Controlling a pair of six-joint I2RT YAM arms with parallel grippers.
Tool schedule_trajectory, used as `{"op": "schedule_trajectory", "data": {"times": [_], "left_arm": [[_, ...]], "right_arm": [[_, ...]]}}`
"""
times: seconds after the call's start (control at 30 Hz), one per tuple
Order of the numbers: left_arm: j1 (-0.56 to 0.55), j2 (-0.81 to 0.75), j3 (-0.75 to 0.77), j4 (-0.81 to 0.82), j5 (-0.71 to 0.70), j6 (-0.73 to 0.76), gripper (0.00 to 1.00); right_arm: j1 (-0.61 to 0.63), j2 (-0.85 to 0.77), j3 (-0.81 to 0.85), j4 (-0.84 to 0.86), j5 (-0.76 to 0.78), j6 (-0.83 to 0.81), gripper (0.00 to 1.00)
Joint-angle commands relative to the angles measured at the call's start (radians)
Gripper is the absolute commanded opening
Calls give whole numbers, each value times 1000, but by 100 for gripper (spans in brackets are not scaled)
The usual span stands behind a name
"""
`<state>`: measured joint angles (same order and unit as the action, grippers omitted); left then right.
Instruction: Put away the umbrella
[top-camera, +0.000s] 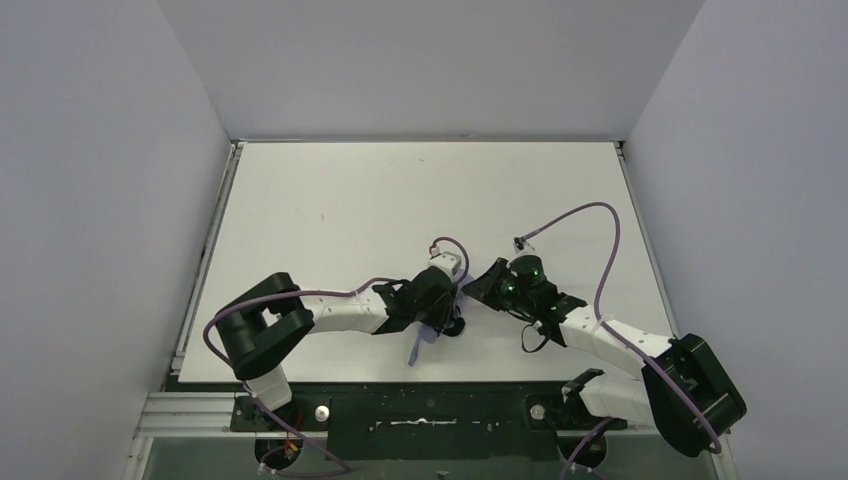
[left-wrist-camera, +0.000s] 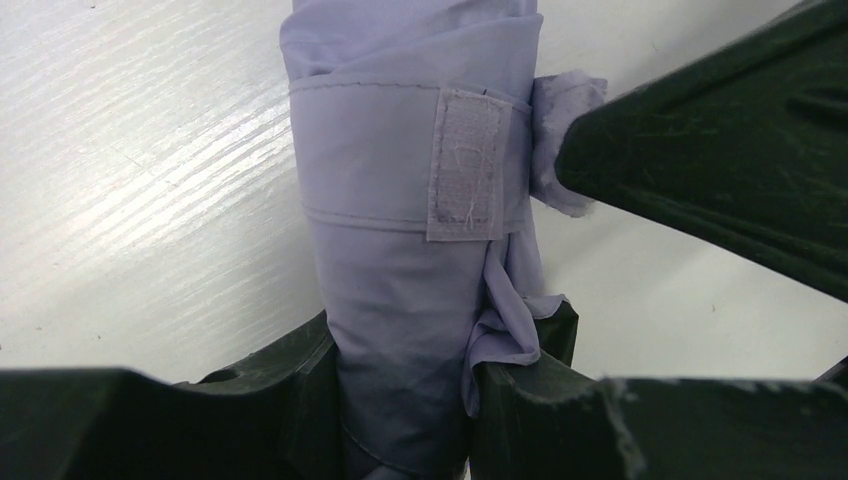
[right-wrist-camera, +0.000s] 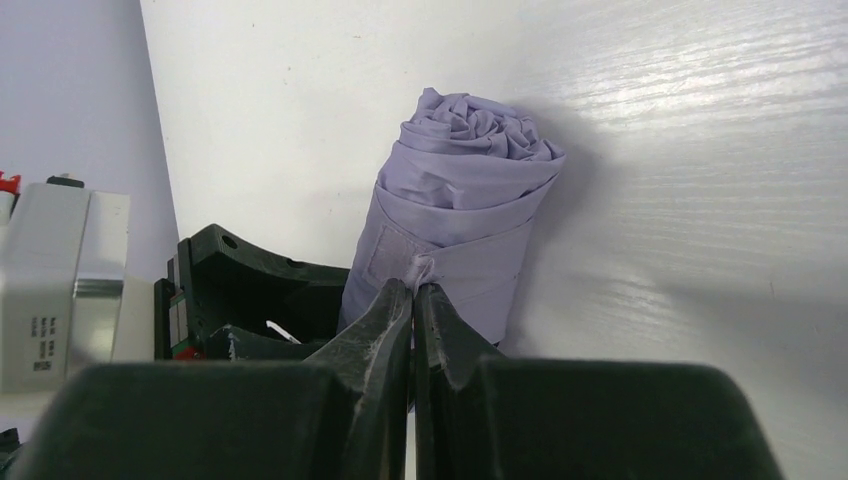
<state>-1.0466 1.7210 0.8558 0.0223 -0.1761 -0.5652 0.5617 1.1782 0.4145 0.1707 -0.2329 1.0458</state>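
The umbrella (left-wrist-camera: 400, 260) is a rolled bundle of pale lavender fabric lying on the white table. A lavender closure strap (left-wrist-camera: 370, 160) with a velcro patch (left-wrist-camera: 465, 165) runs round it. My left gripper (left-wrist-camera: 435, 345) is shut on the roll's near end. My right gripper (right-wrist-camera: 413, 290) is shut on the strap's loose end (left-wrist-camera: 565, 140) at the side of the roll (right-wrist-camera: 460, 190). In the top view the two grippers, left (top-camera: 440, 318) and right (top-camera: 478, 290), meet near the table's front, and only a bit of the umbrella (top-camera: 420, 346) shows. Its handle and shaft are hidden.
The white table (top-camera: 400, 200) is bounded by grey walls at the back and both sides. Purple cables (top-camera: 600, 215) loop over the right arm. The left gripper's body (right-wrist-camera: 250, 290) sits just left of the roll in the right wrist view.
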Motion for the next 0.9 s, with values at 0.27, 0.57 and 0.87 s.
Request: {"op": "schedule_trajectory", "data": {"times": [0.27, 0.57, 0.87], "left_arm": [[-24, 87, -27, -195, 33, 34, 1], [-62, 106, -11, -188, 39, 52, 1], [-76, 107, -12, -173, 43, 57, 1]], "right_arm": [[-7, -123, 20, 214, -31, 49, 0], [-7, 19, 86, 282, -42, 52, 0], [-4, 139, 130, 171, -10, 28, 0]]}}
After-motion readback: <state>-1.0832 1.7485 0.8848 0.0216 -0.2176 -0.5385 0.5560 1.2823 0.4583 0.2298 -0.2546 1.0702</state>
